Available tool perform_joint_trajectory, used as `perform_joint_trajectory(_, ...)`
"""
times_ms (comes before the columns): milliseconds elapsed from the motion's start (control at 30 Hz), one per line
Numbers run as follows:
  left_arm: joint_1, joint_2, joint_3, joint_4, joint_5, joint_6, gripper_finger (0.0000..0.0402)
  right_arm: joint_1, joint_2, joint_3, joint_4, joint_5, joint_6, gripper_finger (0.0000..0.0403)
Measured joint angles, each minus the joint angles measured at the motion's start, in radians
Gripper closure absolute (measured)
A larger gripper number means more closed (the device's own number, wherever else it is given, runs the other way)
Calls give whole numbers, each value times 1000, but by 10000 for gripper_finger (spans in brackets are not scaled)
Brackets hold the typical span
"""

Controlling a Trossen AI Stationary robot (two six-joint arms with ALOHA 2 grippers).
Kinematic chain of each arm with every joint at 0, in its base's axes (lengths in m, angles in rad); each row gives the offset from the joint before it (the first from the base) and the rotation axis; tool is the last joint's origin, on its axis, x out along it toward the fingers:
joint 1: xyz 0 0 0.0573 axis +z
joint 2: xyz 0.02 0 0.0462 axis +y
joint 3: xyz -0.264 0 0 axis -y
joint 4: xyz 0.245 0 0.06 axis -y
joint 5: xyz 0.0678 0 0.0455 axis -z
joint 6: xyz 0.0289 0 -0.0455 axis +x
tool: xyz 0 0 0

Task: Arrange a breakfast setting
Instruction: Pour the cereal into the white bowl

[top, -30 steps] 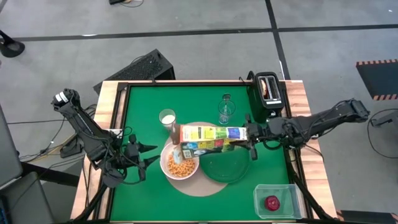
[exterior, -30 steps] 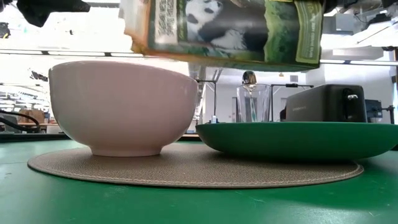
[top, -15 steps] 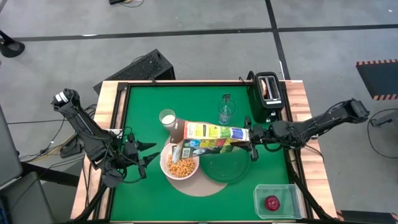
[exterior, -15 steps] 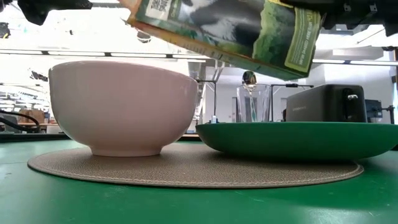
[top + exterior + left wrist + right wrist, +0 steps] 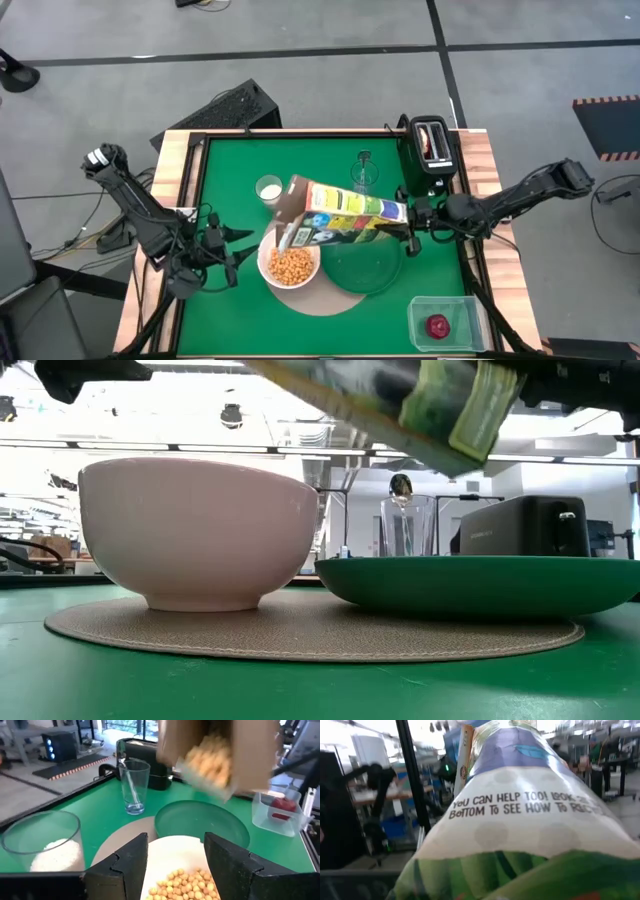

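Overhead, white bowl (image 5: 291,265) holds cereal; low view hides it.

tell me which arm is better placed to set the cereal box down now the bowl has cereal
Right, probably. The right gripper already holds the cereal box above the white bowl. The left gripper waits open beside the bowl, holding nothing.

Green tabletop (image 5: 240,290), pale wood border. Round tan mat (image 5: 312,300), ribbed weave. White bowl (image 5: 268,270) with orange-yellow cereal (image 5: 292,266). Dark-green plate (image 5: 365,270). Cereal box (image 5: 345,212): green, yellow, white and purple print, brown flaps. Clear glass (image 5: 364,175). Small clear cup with white contents (image 5: 268,188). Black toaster (image 5: 432,145). Red apple (image 5: 437,325) in clear tub (image 5: 420,318).
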Motion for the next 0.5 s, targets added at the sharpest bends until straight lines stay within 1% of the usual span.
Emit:
perform_joint_trajectory(67, 18, 0, 0, 4, 1, -16, 210, -7, 10, 0, 40, -1, -3, 222)
perform_joint_trajectory(167, 41, 0, 0, 32, 1, -9, 181, -21, 40, -3, 102, -1, -22, 222)
perform_joint_trajectory(233, 56, 0, 0, 58, 0, 17, 152, -36, 60, -3, 138, -1, -25, 222)
perform_joint_trajectory(400, 93, 0, 0, 140, 8, 119, 60, -90, 125, -3, 279, -32, -29, 222)
perform_joint_trajectory(467, 109, 0, 0, 174, 14, 167, 24, -117, 154, -3, 355, -66, -25, 222)
perform_joint_trajectory(500, 118, 0, 0, 188, 22, 194, 13, -132, 171, -3, 396, -84, -19, 222)
